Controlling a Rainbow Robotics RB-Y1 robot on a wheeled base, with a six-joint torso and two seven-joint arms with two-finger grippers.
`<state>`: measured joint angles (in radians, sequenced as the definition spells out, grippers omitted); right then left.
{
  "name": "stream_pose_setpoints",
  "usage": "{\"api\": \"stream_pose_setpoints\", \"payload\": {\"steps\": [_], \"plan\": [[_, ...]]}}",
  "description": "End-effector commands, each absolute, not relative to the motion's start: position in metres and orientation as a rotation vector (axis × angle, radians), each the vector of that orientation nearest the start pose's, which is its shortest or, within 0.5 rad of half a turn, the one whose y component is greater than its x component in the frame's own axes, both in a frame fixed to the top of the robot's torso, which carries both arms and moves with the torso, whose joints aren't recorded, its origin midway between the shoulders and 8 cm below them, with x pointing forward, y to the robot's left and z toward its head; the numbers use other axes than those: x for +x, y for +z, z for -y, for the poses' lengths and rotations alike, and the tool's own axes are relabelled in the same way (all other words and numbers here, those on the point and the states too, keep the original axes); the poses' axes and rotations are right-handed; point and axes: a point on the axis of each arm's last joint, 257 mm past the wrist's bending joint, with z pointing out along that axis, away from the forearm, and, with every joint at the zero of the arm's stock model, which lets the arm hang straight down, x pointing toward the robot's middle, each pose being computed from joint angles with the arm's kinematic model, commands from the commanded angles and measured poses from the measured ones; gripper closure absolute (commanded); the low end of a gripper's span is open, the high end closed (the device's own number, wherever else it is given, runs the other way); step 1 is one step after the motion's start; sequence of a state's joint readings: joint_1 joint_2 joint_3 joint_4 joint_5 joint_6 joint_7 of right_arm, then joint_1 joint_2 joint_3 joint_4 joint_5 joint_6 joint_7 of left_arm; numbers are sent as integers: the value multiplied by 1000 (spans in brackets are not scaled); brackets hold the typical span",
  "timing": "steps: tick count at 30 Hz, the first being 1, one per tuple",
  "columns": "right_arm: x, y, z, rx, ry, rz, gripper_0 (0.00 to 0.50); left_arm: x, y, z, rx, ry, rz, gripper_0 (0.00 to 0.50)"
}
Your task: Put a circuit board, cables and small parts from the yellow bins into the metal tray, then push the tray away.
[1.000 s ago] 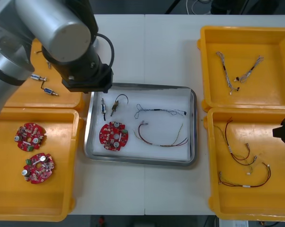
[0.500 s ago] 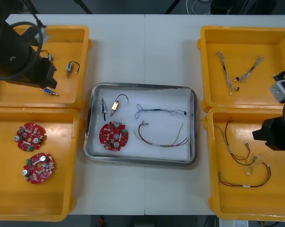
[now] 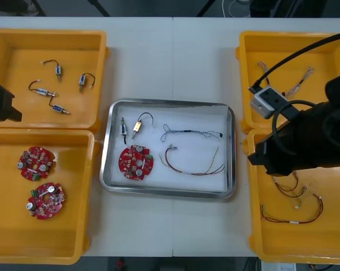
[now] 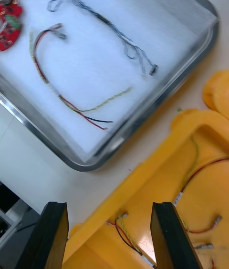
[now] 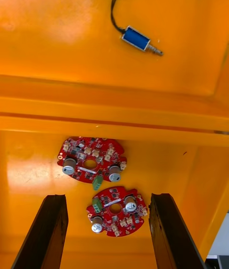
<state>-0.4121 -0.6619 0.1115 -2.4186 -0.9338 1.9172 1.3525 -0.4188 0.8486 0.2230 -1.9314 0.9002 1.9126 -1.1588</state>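
Note:
The metal tray [image 3: 170, 103] is white inside and holds a round red circuit board [image 3: 135, 162], two small metal parts [image 3: 137, 125], a twisted blue and white cable [image 3: 190, 132] and a red and yellow cable [image 3: 192, 165]. My right arm [image 3: 305, 141] reaches in over the right bins toward the tray's right side. Its gripper [image 4: 110, 238] is open and empty above the near right bin's rim [image 4: 143, 173], with the tray [image 4: 157, 102] and both cables beyond. My left gripper [image 5: 106, 233] is open over the left bins, at the table's left edge [image 3: 0, 104].
The near left bin [image 3: 74, 226] holds two more circuit boards [image 5: 93, 159]. The far left bin [image 3: 96, 45] holds several small metal parts [image 5: 138, 40]. Cables lie in the far right bin [image 3: 328, 107] and the near right bin [image 3: 328, 237]. Bare table lies beyond the tray.
My left arm has drawn back from near the tray to the table's left edge. My right arm has swung in from the right edge toward the tray.

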Motion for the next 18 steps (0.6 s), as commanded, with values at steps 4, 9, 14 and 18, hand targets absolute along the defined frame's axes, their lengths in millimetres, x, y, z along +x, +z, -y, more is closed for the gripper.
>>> {"api": "stream_pose_setpoints", "payload": {"steps": [4, 9, 14, 18], "plan": [[350, -152, 91, -1161, 100, -2360, 0, 398, -133, -409, 6, 75, -2695, 0], [350, -170, 62, -1280, 25, -2332, 0, 390, -142, -411, 25, 92, -2693, 0], [347, -193, 43, -1420, -60, -2313, 0, 389, -144, -416, 23, 91, -2678, 0], [349, -206, 35, -1574, -170, -2230, 0, 388, -144, -418, 21, 92, -2674, 0]]}}
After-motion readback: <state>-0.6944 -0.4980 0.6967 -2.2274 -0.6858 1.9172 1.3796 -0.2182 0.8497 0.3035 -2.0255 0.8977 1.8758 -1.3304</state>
